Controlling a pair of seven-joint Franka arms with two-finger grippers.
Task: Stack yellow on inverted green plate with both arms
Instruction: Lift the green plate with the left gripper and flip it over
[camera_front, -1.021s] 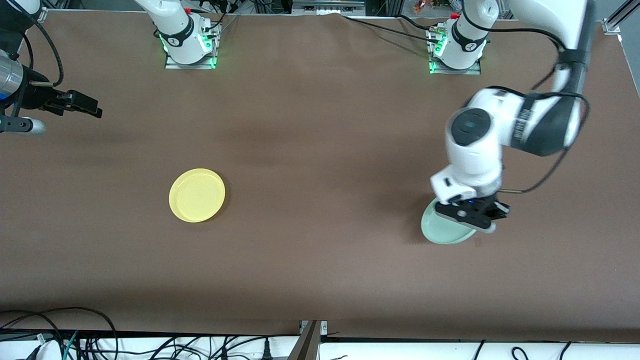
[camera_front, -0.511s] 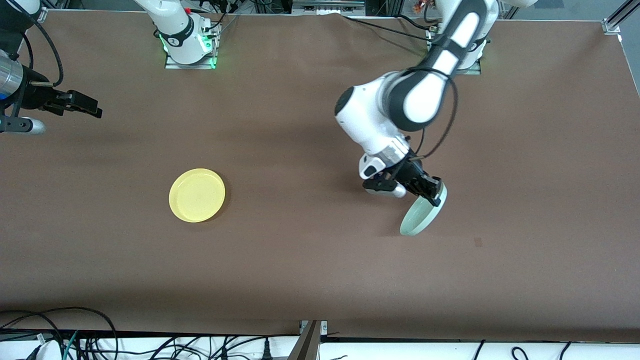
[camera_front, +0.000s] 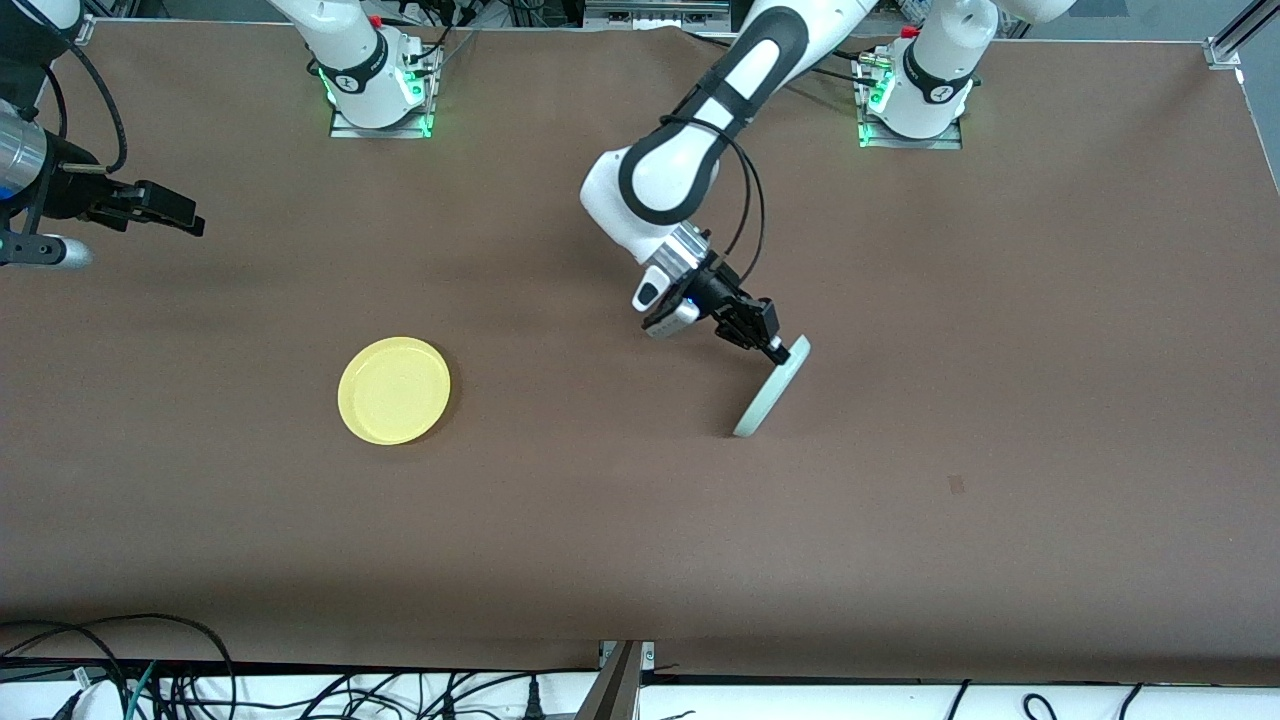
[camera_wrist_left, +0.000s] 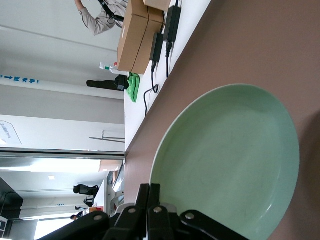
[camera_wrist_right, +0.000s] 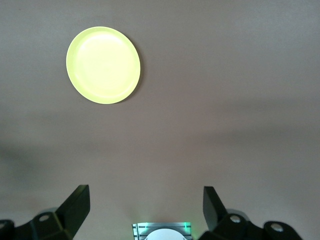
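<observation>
Green plate (camera_front: 771, 388) hangs on edge, pinched at its rim by your left hand (camera_front: 776, 349); release early and it could roll. Right hand (camera_front: 165, 212) waits wide.

Even overhead light lit the brown table (camera_front: 640, 520), with soft broad shadow bands across it. The yellow plate (camera_wrist_right: 103, 65) glared nearly white beyond the right gripper's fingers (camera_wrist_right: 75, 207), which were dark silhouettes. Bright windows washed out the left wrist view's background.
</observation>
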